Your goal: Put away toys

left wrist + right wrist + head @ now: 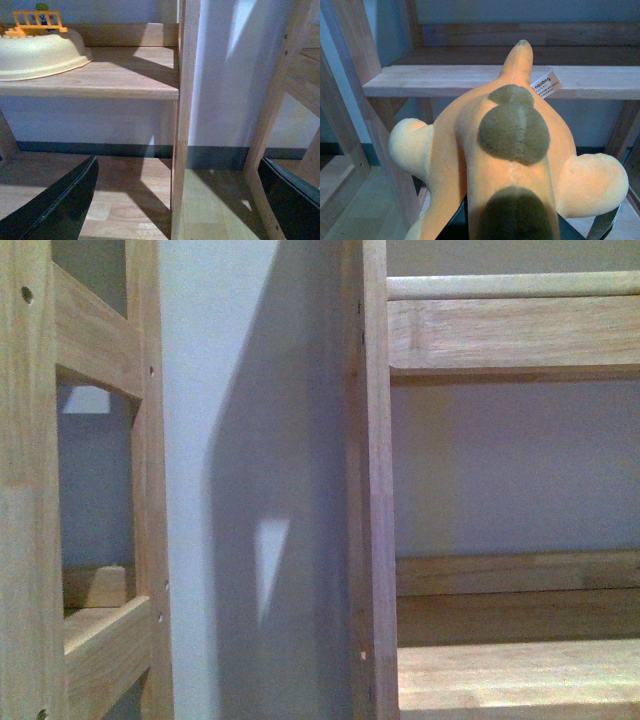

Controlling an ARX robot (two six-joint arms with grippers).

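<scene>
The plush animal fills the right wrist view, orange-yellow with brownish patches, pale stubby limbs and a white label. My right gripper is shut on it from below, and its dark fingers are mostly hidden under the plush. The toy hangs in front of a wooden shelf board, at about the board's height. My left gripper is open. Its two black fingers stand wide apart above the wooden floor, holding nothing. Neither arm shows in the front view.
A wooden upright stands between the left fingers. On the shelf beyond sits a cream bowl with an orange toy fence on top of it. The front view shows shelf posts, a low board and a white wall.
</scene>
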